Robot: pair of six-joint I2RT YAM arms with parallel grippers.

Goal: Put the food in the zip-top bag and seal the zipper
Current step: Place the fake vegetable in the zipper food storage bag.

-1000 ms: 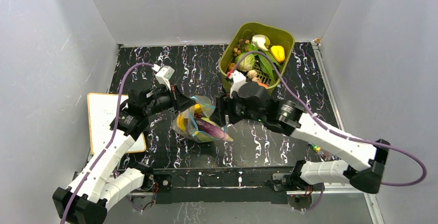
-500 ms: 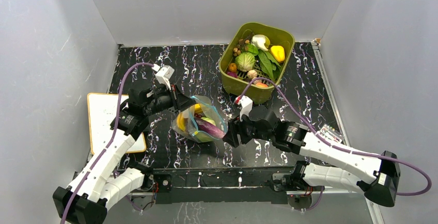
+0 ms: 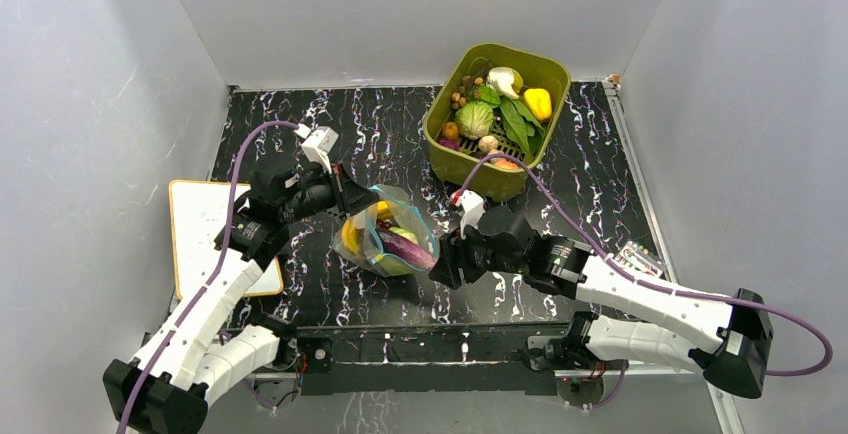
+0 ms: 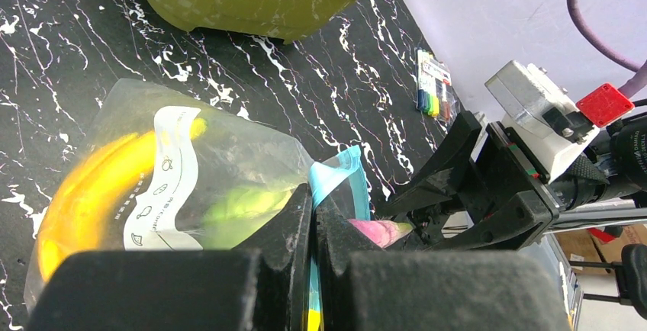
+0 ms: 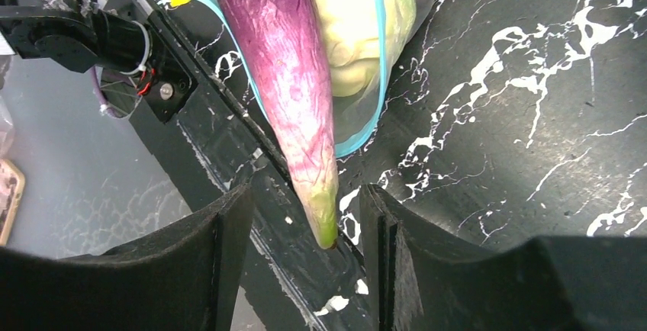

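Observation:
The clear zip-top bag [image 3: 385, 244] lies mid-table with a yellow banana [image 4: 72, 194], a green piece [image 4: 236, 209] and a purple eggplant [image 5: 286, 64] inside. The eggplant's green tip [image 5: 324, 228] sticks out of the bag's mouth toward the right. My left gripper [image 4: 313, 216] is shut on the light blue zipper [image 4: 336, 178] at the bag's far-left rim. My right gripper [image 5: 305, 247] is open, its jaws on either side of the eggplant's tip without touching it. In the top view the right gripper [image 3: 440, 264] sits just right of the bag, the left gripper [image 3: 355, 202] at its upper left.
The olive-green tub [image 3: 497, 119] with several more toy vegetables stands at the back right. A white board [image 3: 205, 229] lies at the left table edge. A small pack of coloured items [image 4: 431, 91] lies at the right. The table's front rail [image 5: 214, 140] runs under the right gripper.
My right arm has moved a little down and toward the front at the bag's right side, and its open jaws now straddle the eggplant's tip. The left gripper has held still on the zipper.

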